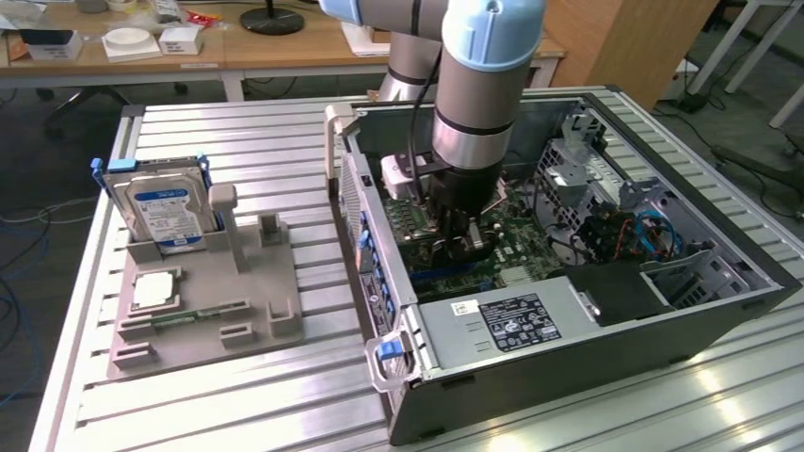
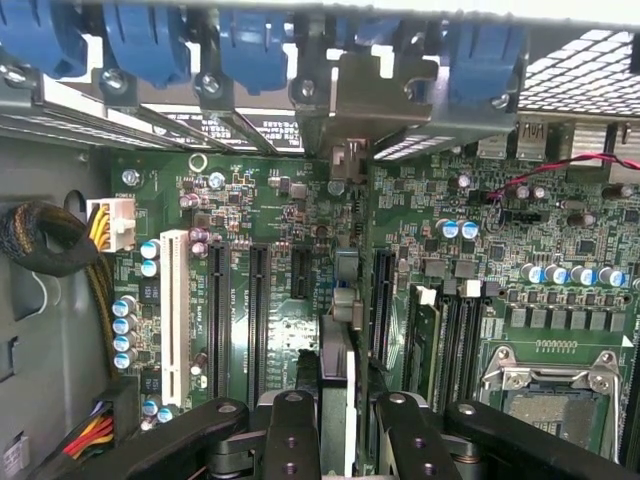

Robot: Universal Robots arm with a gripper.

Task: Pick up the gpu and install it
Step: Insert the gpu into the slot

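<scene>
My gripper (image 1: 460, 240) hangs straight down inside the open computer case (image 1: 703, 311), low over the green motherboard (image 1: 522, 235). In the wrist view its black fingers (image 2: 292, 430) are shut on the gpu (image 2: 338, 390), a thin card seen edge-on between them. The card runs across the motherboard (image 2: 280, 330) among the long black expansion slots (image 2: 258, 320). Its pale metal end bracket (image 2: 345, 95) reaches the rear slot openings with the blue clips (image 2: 250, 40). I cannot tell whether the card's edge sits in a slot.
A grey fixture (image 1: 201, 311) at the exterior view's left holds a silver hard drive with a blue label (image 1: 161, 207), a square chip (image 1: 153, 289) and a green memory stick (image 1: 195, 314). Inside the case are the power supply (image 1: 503, 320), drive cage (image 1: 585, 174) and processor socket (image 2: 550, 380).
</scene>
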